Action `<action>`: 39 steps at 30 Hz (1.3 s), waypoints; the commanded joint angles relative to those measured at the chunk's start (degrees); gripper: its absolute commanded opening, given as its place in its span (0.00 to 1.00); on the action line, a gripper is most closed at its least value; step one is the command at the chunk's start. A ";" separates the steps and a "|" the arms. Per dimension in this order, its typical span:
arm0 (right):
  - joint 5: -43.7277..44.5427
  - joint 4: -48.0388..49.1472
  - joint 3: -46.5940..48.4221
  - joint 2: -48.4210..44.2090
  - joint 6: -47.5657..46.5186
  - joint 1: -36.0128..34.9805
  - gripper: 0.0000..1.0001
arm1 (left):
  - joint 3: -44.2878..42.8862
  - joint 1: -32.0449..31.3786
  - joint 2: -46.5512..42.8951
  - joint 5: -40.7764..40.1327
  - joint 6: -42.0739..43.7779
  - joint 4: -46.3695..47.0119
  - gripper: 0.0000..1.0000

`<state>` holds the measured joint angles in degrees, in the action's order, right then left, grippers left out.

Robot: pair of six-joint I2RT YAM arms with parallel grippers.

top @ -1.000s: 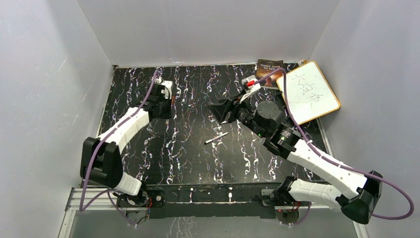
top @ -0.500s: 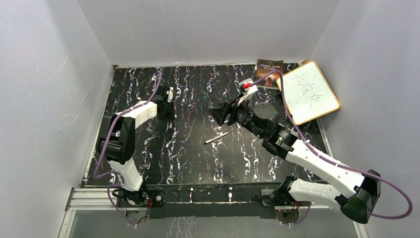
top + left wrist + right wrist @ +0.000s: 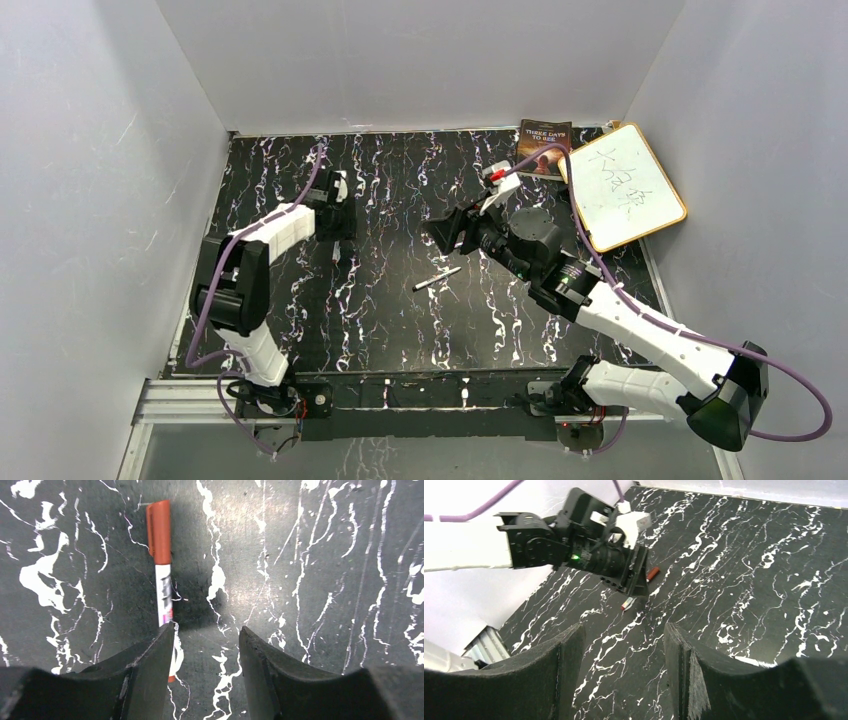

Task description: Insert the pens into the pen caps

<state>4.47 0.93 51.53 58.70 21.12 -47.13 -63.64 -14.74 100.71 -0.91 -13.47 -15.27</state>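
Hovering open-jawed beside a capped pen [image 3: 164, 592] on the marbled table [image 3: 380, 330].

Far left: left gripper [image 3: 205, 670] low above the tabletop, jaws apart with nothing between them. Just off its left finger [image 3: 145, 670], the white pen lying flat, reddish-brown cap [image 3: 159, 532] seated on the far end, near end partly hidden under that finger. Mid-table, well apart from it: a second pen [image 3: 437, 278] lying diagonally, dark at its lower-left end, touched by nothing. Further right: right gripper [image 3: 447, 228] raised above the table and pointed toward the left arm, fingers spread wide and empty. Back right corner: a book [image 3: 543, 135] flat beside a scribbled whiteboard [image 3: 625, 185].
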 commanded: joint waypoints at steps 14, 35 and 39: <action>0.83 -3.62 -4.52 3.59 14.87 15.61 0.00 | 9.33 -10.42 -25.75 20.67 11.89 18.80 0.61; -0.62 -5.56 -9.52 -1.77 15.49 21.97 0.59 | 8.69 -25.79 -6.83 21.73 19.27 23.33 0.57; -1.34 -5.01 -10.19 -1.40 15.88 22.81 0.58 | 9.00 -26.78 -5.69 21.16 19.62 23.03 0.54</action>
<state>4.47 -7.27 41.36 57.63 36.34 -25.15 -55.24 -40.47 95.00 19.97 4.40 6.81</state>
